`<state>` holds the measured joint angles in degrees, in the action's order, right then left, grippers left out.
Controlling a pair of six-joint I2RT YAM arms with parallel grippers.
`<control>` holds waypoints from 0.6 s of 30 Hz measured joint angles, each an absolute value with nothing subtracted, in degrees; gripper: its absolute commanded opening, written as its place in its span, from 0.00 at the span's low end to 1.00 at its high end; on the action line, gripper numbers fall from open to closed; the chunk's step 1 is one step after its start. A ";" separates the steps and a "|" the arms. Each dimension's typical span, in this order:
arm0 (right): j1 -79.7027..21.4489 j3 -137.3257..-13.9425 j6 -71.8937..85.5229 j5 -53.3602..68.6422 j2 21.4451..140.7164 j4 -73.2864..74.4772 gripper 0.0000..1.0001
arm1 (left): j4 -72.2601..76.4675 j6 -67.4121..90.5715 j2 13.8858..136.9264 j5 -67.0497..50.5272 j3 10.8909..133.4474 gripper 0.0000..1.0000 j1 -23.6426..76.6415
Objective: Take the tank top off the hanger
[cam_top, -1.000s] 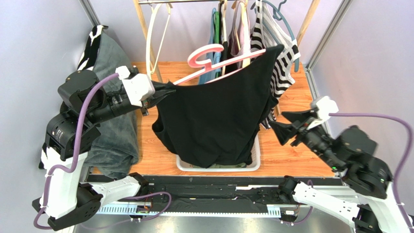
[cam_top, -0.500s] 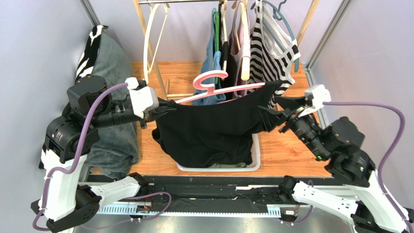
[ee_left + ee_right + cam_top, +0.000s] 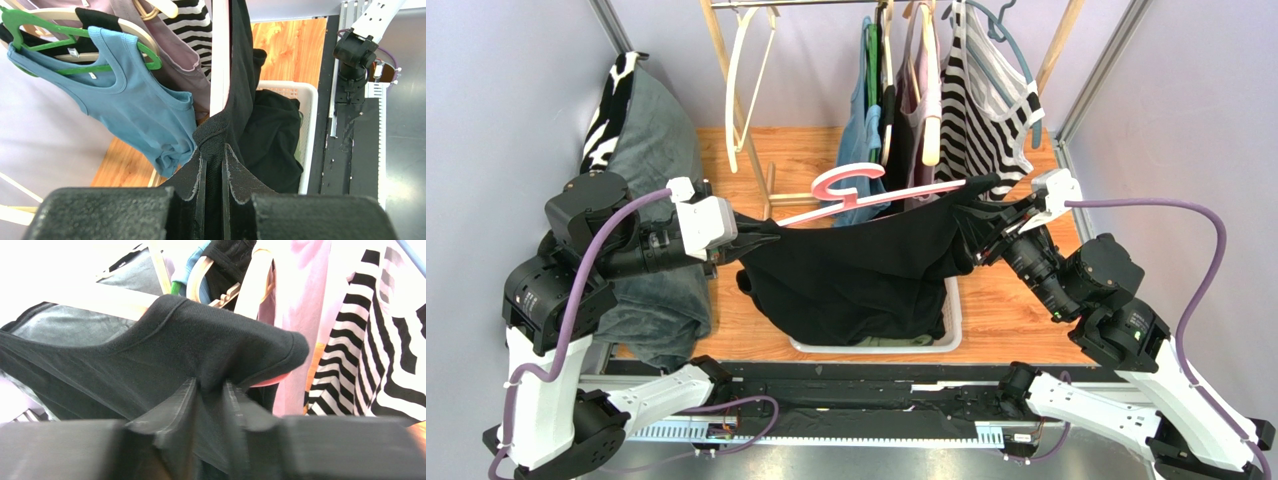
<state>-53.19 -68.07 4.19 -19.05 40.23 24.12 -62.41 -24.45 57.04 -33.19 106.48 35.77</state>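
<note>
The black tank top [image 3: 856, 270] hangs stretched sideways above the white basket [image 3: 953, 325], not yet off the pink hanger [image 3: 851, 185] — pulled taut, I judge, so a strap can slip past the hanger's end. The left gripper [image 3: 769, 229] is clamped on one shoulder as an anchor, and the right gripper [image 3: 982, 222] pinches the fabric of the other, over the hanger tip.

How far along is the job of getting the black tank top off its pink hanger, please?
Done: the hanger is off the rail, out over the basket. In hand: the left gripper pinches one shoulder of the tank top, and the right gripper pinches the other, at the hanger's far tip. Left: the top hangs across the hanger, so both shoulders have yet to slide off.
</note>
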 measured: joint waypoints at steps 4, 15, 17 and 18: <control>-53.19 -68.10 4.95 -18.98 40.40 23.90 0.02 | -62.41 -24.47 56.69 -33.17 106.02 0.00 35.77; -53.19 -68.31 5.96 -22.06 38.35 26.17 0.00 | -62.37 -24.47 56.66 -32.91 105.67 0.00 35.86; -53.21 -69.08 5.82 -24.10 38.09 26.55 0.00 | -62.37 -24.47 56.66 -32.91 105.67 0.00 35.86; -53.21 -69.52 5.65 -25.28 38.02 26.65 0.00 | -62.35 -24.47 56.66 -32.88 105.67 0.00 35.86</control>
<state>-53.21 -69.52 5.65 -25.28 38.02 26.65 -62.35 -24.47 56.66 -32.88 105.67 35.86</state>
